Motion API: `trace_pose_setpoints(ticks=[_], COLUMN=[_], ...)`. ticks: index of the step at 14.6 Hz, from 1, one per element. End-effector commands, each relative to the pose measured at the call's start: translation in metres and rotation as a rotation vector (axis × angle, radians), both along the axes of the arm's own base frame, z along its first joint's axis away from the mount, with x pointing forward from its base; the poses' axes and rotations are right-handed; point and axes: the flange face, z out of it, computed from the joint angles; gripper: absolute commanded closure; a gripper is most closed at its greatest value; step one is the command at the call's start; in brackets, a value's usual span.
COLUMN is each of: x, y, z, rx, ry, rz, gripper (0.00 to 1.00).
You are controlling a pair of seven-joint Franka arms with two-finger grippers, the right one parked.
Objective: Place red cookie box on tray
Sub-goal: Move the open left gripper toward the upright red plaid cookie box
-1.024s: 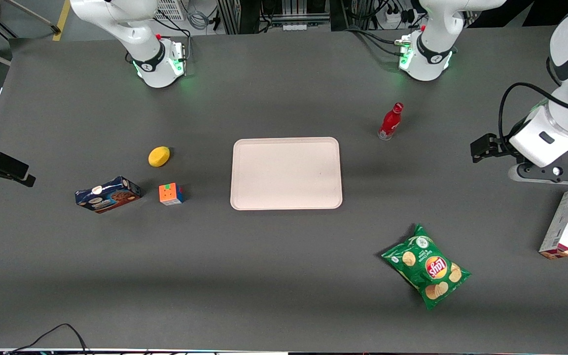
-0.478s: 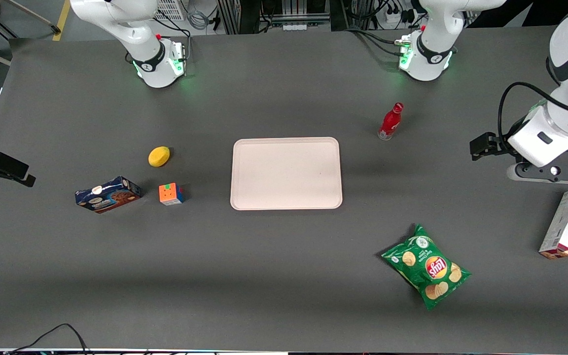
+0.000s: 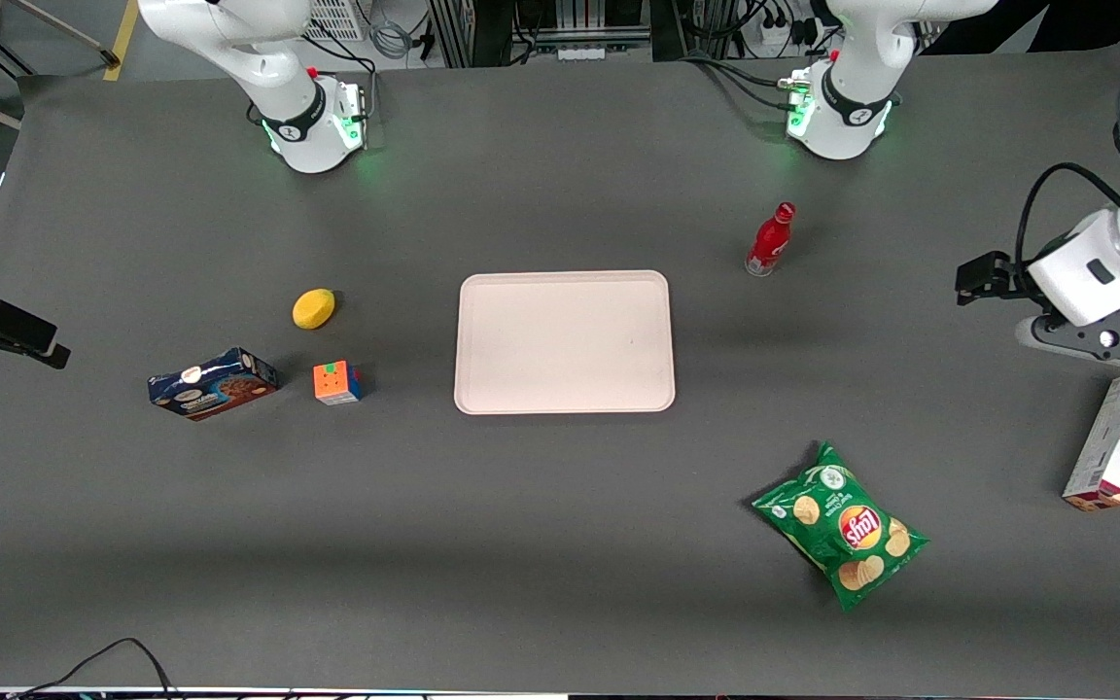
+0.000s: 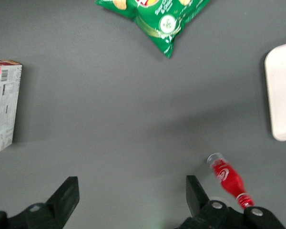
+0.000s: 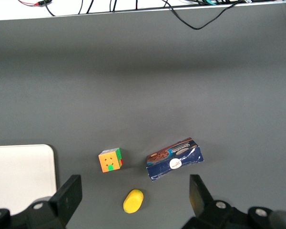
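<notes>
The red cookie box (image 3: 1119, 437) lies flat near the table edge at the working arm's end, its grey-white side showing; the left wrist view catches its barcode end (image 4: 5, 107). The pale pinkish-beige tray (image 3: 563, 342) sits bare at the table's middle, and two rounded corners of the tray (image 4: 282, 95) appear in the left wrist view. My left gripper (image 3: 1100, 340) hovers above the table just farther from the front camera than the box, not touching it. The gripper (image 4: 132, 191) is open, with only bare table between its fingers (image 4: 69, 193).
A red bottle (image 3: 772, 240) stands between the tray and the working arm's base. A green chips bag (image 3: 840, 525) lies nearer the camera. Toward the parked arm's end lie a yellow lemon (image 3: 313, 308), a colour cube (image 3: 337, 382) and a blue cookie box (image 3: 213, 383).
My left gripper has shifted sideways toward the working arm's end of the table, closer to above the red cookie box. Nothing on the table has moved.
</notes>
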Motion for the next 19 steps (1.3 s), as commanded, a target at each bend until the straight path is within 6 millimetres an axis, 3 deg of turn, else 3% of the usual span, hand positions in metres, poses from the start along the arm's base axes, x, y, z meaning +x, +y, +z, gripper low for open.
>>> trace_pose_setpoints(ticks=[1, 5, 7, 9, 11, 14, 15, 19], x=[-0.006, -0.008, -0.011, -0.005, -0.007, -0.014, -0.007, 0.002], y=[0.040, 0.078, 0.116, 0.140, 0.169, 0.192, 0.195, 0.241], z=[-0.008, -0.016, -0.027, -0.033, -0.050, -0.083, -0.100, -0.152], rx=[-0.004, 0.049, 0.045, 0.048, 0.056, 0.055, 0.059, 0.040], ry=[0.023, 0.020, 0.004, -0.045, -0.066, -0.089, -0.081, -0.106], rz=[-0.098, -0.227, -0.274, -0.415, -0.458, -0.510, -0.520, -0.510], gripper=[0.00, 0.00, 0.00, 0.00, 0.00, 0.00, 0.00, 0.00])
